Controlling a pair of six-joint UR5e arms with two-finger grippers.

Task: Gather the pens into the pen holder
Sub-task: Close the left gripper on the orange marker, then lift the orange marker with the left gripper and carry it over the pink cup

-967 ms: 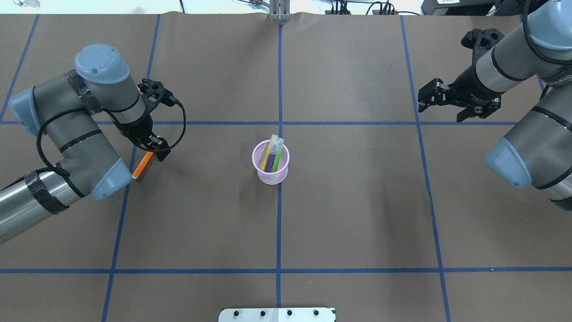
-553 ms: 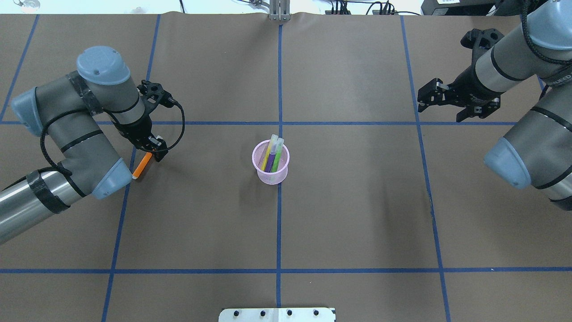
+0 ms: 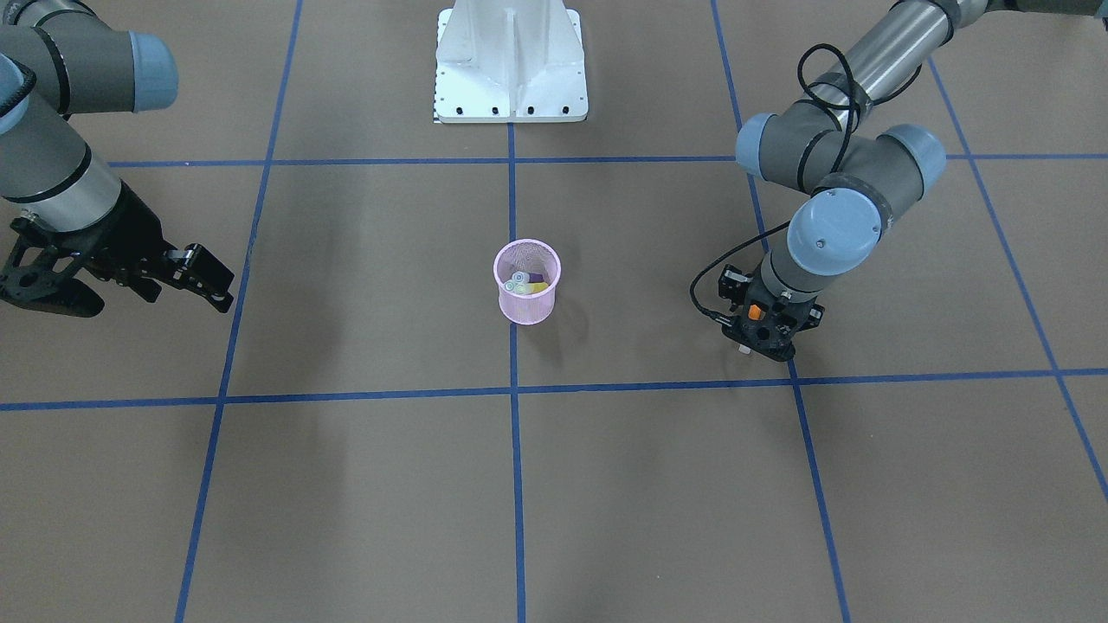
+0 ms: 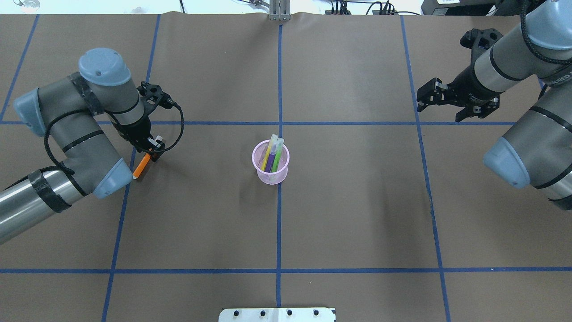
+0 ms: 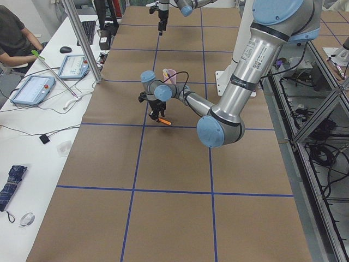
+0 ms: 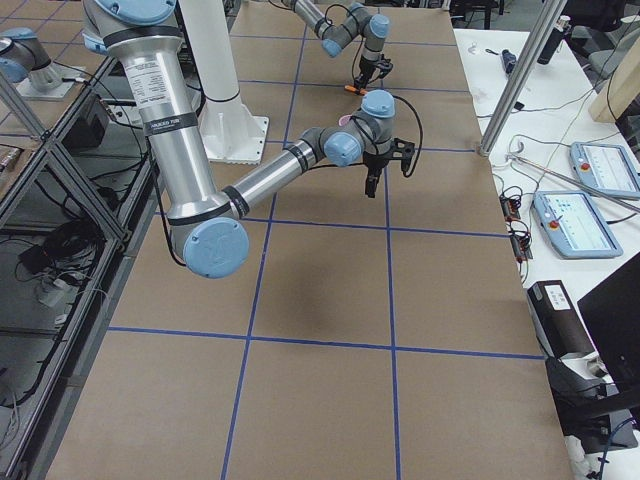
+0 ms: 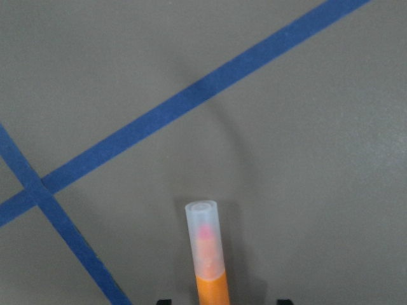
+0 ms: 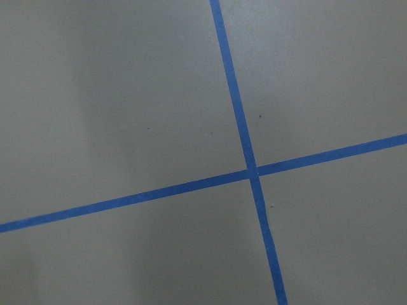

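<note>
1. Left gripper [image 4: 152,151]: low over the worktop [image 4: 357,210]. Jaws apart, one on either side of the orange pen [image 4: 141,166] at its coloured end. The wrist view shows a gap on both sides.
2. Orange pen: on the worktop just beside a blue tape line [image 4: 117,232], pale cap pointing away from the jaws.
3. Cup [image 4: 271,177]: upright at centre, holding the yellow [image 4: 268,154], purple [image 4: 270,164] and green [image 4: 278,156] pens, caps up.
4. Right gripper [image 4: 440,105]: far right, well apart from the cup, jaws spread wide.
</note>
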